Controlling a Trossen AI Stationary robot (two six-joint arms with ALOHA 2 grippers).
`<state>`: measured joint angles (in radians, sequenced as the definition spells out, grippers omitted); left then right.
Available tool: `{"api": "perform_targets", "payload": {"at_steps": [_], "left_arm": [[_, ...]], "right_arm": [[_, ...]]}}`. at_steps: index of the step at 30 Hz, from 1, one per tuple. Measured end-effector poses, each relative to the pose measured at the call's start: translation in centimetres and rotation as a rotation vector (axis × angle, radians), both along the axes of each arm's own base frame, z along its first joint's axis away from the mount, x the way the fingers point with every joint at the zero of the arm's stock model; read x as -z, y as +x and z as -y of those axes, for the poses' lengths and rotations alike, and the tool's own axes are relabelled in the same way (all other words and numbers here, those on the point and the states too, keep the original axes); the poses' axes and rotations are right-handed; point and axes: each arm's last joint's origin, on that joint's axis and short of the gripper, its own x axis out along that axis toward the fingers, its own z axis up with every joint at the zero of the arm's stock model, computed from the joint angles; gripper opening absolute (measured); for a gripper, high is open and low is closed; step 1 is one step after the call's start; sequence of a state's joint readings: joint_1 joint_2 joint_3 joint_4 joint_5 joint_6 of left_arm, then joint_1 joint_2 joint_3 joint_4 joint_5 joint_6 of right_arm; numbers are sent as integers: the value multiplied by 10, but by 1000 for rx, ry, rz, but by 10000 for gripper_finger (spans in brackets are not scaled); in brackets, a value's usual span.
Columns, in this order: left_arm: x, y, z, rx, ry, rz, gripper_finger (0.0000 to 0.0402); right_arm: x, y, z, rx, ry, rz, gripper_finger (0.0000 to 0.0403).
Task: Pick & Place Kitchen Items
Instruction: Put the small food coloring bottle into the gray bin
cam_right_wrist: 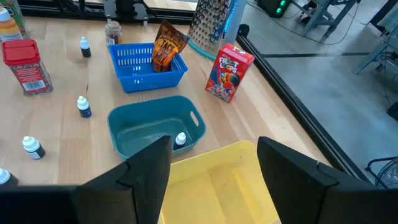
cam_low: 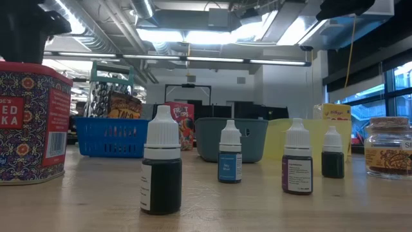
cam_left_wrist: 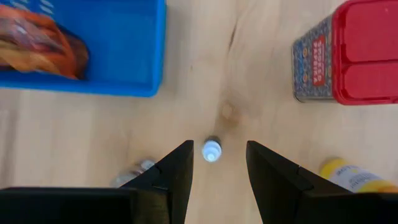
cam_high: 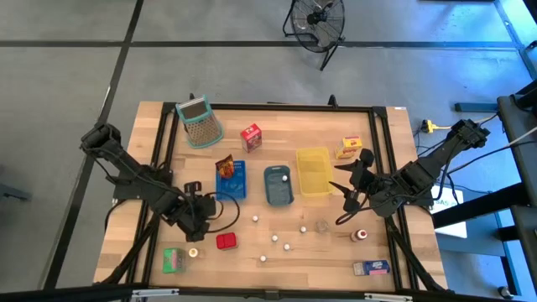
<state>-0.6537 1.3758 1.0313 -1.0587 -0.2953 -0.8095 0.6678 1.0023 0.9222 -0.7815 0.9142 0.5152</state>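
My left gripper (cam_left_wrist: 214,171) is open and points down over a small white-capped bottle (cam_left_wrist: 212,150) that stands on the table. Its fingers are on either side of the bottle, above it and not touching. In the high view this gripper (cam_high: 200,216) is between the blue tray (cam_high: 232,179) and the red tin (cam_high: 226,242). A brown packet (cam_left_wrist: 37,46) lies in the blue tray. My right gripper (cam_high: 349,190) is open and empty, beside the yellow tray (cam_right_wrist: 230,183). Another small bottle (cam_right_wrist: 180,139) lies in the grey-blue tray (cam_right_wrist: 149,127).
Several small bottles (cam_high: 273,237) stand scattered on the near half of the table. A red carton (cam_high: 251,137) and a metal box grater are at the far side. A yellow carton (cam_high: 350,148), a small jar (cam_high: 361,235), a blue carton (cam_high: 370,268) and a green carton (cam_high: 174,260) lie around them.
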Motion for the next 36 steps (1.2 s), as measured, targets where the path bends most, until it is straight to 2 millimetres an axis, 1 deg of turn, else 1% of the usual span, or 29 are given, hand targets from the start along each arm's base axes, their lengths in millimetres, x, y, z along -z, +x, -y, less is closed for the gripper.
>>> {"api": "perform_targets", "payload": {"at_steps": [6, 17, 25, 30, 36], "left_arm": [[2, -7, 2, -46, 21, -12, 143], [30, -16, 3, -79, -16, -47, 143], [43, -22, 10, -61, -13, 24, 143], [55, -32, 12, -86, -18, 14, 143], [61, -39, 13, -72, 23, 31, 143]], "right_arm": [[0, 0, 0, -4, -6, -3, 240], [-1, 0, 1, 17, -17, 12, 240], [-2, 1, 0, 18, -4, 28, 240], [-3, 3, -1, 18, 18, 53, 240], [-5, 4, -2, 17, 34, 72, 240]]}}
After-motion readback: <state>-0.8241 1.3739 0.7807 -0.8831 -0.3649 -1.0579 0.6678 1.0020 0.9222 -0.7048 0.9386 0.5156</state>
